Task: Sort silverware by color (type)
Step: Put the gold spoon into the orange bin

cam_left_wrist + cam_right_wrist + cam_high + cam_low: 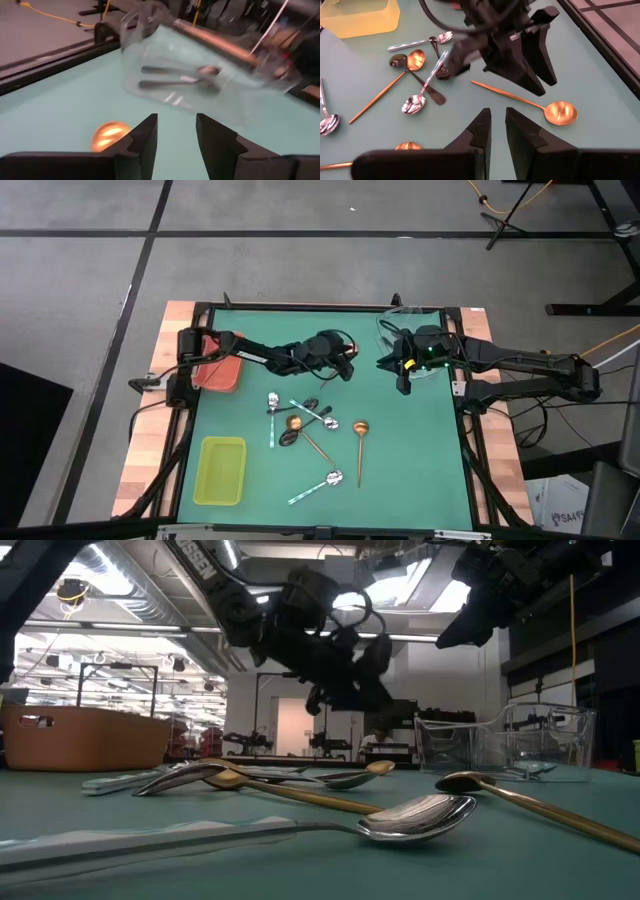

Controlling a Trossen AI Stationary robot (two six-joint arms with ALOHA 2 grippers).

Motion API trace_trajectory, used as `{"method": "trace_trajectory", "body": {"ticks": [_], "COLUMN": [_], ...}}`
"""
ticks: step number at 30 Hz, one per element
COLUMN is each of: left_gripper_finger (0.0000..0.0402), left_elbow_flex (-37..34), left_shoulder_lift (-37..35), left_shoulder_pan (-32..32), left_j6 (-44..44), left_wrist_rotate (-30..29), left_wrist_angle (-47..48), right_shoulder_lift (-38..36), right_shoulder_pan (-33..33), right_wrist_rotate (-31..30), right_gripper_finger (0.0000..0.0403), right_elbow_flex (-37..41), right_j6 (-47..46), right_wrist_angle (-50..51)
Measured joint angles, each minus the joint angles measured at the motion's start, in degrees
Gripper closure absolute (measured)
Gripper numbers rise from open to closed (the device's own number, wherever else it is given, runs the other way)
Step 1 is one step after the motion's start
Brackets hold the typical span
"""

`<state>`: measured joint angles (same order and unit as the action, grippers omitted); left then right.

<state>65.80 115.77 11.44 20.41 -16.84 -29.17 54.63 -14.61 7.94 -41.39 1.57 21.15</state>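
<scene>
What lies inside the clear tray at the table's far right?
Inside the clear tray lie at least two dark spoons, seen blurred through its wall; anything else in it cannot be made out.

Clear tray (200,75) blurred, its dark spoons (175,82) indistinct in number

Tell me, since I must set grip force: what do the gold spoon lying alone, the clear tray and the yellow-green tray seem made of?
The gold spoon lying alone looks like polished metal with a copper-gold finish: its bowl gives bright mirror glints. The clear tray seems thin transparent plastic; the room shows through its walls. The yellow-green tray looks like translucent, matte plastic, though the pictures leave that open.
</scene>
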Motion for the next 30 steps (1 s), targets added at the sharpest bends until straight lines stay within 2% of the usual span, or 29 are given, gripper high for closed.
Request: {"method": "trace_trajectory", "body": {"ticks": [5,16,30], "left_gripper_finger": [0.0272,0.0272,0.0272], "left_elbow_flex": [0.0,0.0,0.0], "left_shoulder_lift": [1.4,1.4,1.4], "left_shoulder_pan": [0.0,0.0,-1.0], "left_j6": [-4.4,-4.6,-4.5], "left_wrist_rotate": [-0.6,-2.2,-2.1], "left_wrist_angle": [1.6,11.5,14.6], "right_shoulder_lift": [0.0,0.0,0.0], "right_shoulder_pan": [0.0,0.0,0.0], "right_wrist_rotate": [0.0,0.0,0.0], "right_gripper_finger": [0.0352,0.0352,0.0352], "right_elbow_flex": [0.0,0.0,0.0], "right_j6": [0.0,0.0,0.0], "right_wrist_angle": [0.0,0.0,0.0]}}
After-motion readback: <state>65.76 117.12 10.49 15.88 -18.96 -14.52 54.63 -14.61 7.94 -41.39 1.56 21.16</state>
